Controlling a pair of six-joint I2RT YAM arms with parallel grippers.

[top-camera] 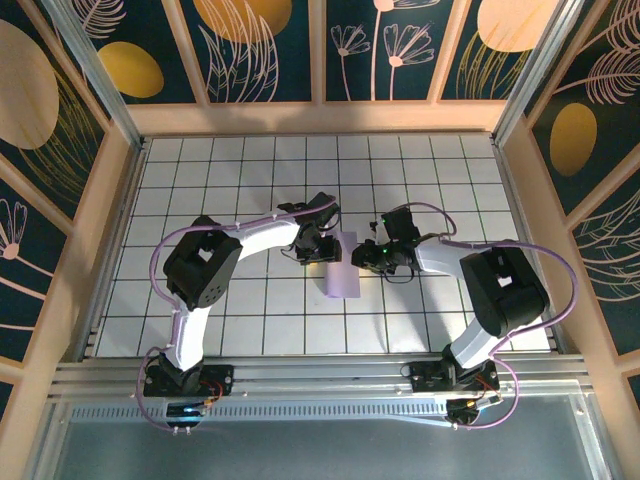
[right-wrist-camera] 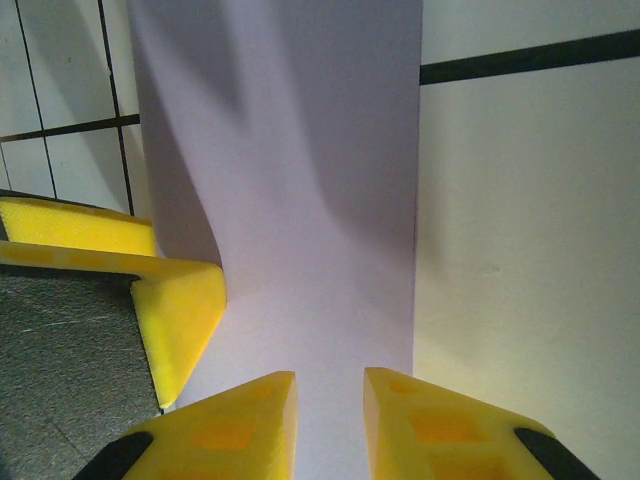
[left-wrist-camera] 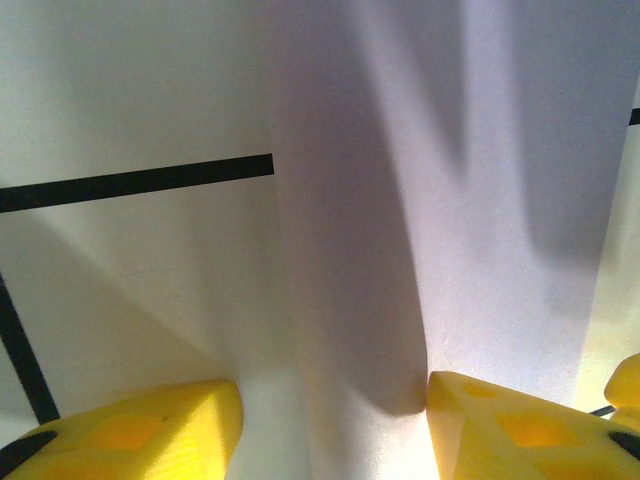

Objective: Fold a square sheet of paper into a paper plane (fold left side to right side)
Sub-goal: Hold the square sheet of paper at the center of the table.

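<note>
Two robot arms meet over a plain lavender sheet of paper [top-camera: 343,277] at the middle of a white gridded table [top-camera: 250,310]. The sheet bears no marks and lies as a narrow upright strip between the two wrists.

The left gripper [top-camera: 322,247] comes in from the left, the right gripper [top-camera: 372,256] from the right. In the left wrist view the sheet [left-wrist-camera: 470,200] runs up from between the yellow fingers [left-wrist-camera: 150,430] of the left gripper [left-wrist-camera: 335,432]. They stand well apart, and the right-hand one touches a raised curl of the paper.

In the right wrist view the right gripper [right-wrist-camera: 330,415] hovers midway along the sheet. Its fingers [right-wrist-camera: 235,430] are drawn close, with a slim gap showing lavender. They do not pinch the paper. A left-arm finger [right-wrist-camera: 185,310] presses against the sheet's lifted left side.
</note>
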